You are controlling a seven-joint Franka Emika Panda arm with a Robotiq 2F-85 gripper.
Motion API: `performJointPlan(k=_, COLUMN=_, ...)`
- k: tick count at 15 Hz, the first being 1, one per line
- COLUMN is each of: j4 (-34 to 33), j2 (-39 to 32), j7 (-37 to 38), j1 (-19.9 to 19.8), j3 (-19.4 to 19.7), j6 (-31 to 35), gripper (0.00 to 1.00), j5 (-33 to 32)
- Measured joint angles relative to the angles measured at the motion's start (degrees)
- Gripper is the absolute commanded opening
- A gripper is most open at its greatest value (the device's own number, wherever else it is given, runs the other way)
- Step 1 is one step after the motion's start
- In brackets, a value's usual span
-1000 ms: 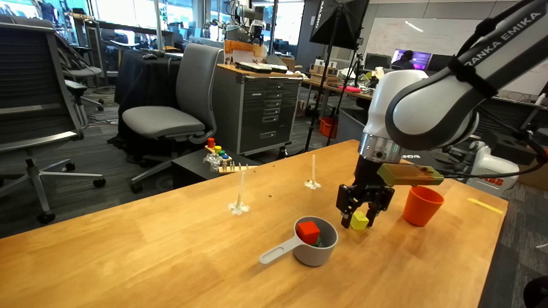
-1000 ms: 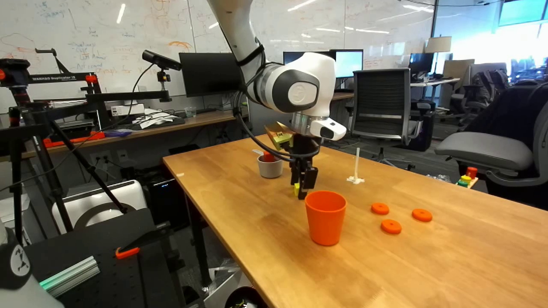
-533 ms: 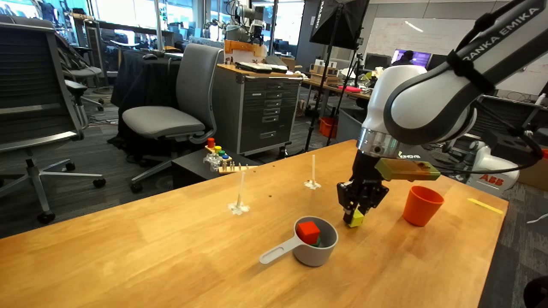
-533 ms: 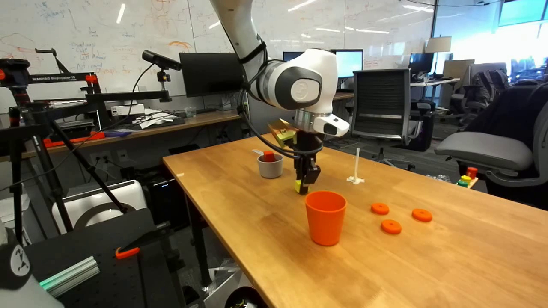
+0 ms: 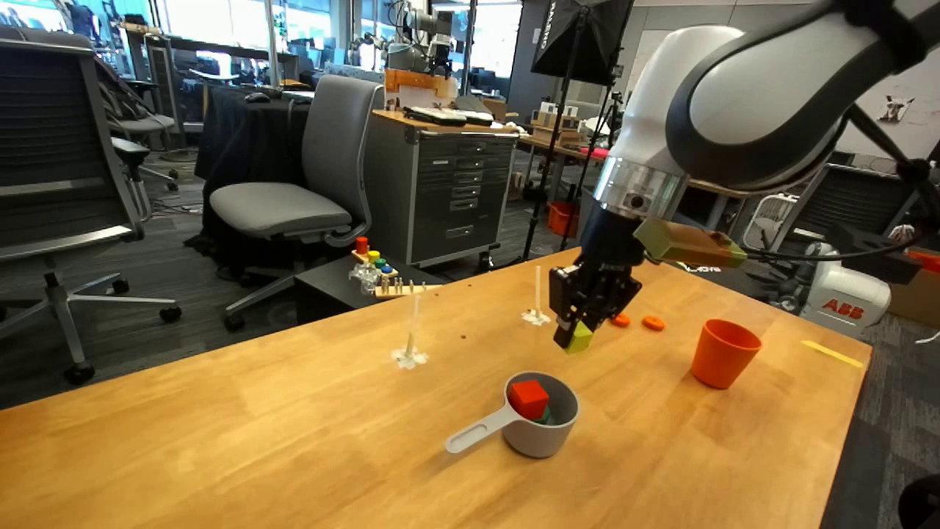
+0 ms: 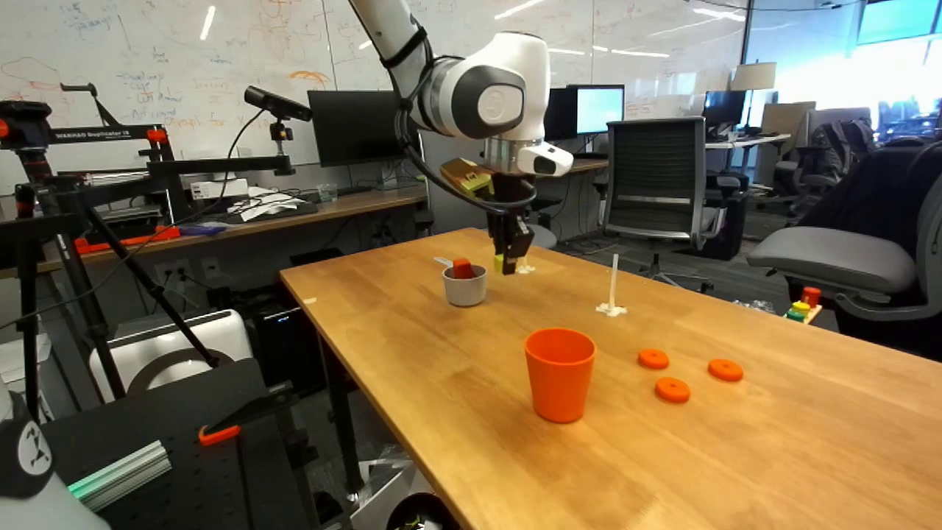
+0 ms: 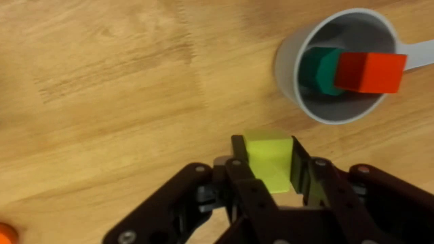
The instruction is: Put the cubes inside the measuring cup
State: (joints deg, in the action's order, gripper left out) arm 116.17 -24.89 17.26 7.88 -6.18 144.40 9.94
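A small yellow-green cube (image 5: 579, 340) hangs in the air over the pale wooden tabletop (image 5: 257, 441), gripped by the black two-fingered claw (image 7: 269, 152). The fingers (image 7: 299, 166) are clamped on it, one dark pad against each side. In an exterior view the white-and-grey robot arm (image 5: 749, 110) slants in from the upper right.

Near the cube sits the round grey measuring cup (image 5: 536, 441), upright on the wood, its long flat handle (image 5: 477, 432) sticking straight out from the rim. I can look right into its mouth: a bright red cube (image 5: 529, 399) is in there, riding so high that its top pokes above the rim, and lower down, partly hidden by it, a dark green block (image 7: 327, 71) with angled faces. Whether the red one rests on the green one, I can't tell. The yellow-green cube is outside the cup; in the wrist view a strip of bare wood shows between it and the rim.

Well apart from all that stands a tapered orange cup (image 6: 561, 390), upright. Near it in an exterior view lie three flat orange discs (image 6: 673, 390), grouped loosely on the wood. Two thin whitish sticks (image 5: 413, 327) stand up from the tabletop on ragged pale patches (image 5: 409, 358), and a grey office chair (image 5: 279, 206) stands beyond.
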Motion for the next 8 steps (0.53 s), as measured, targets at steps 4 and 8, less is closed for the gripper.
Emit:
performJointPlan(k=4, j4=-0.3, j2=2.8, j7=0.0, j1=2.1, j3=-2.4, j6=-0.7, gripper=0.09, j5=0.1)
performJointPlan(k=8, j4=-0.3, j2=3.5, j7=-0.1, j1=2.7, j3=-4.3, j6=-1.7, gripper=0.09, j5=0.6)
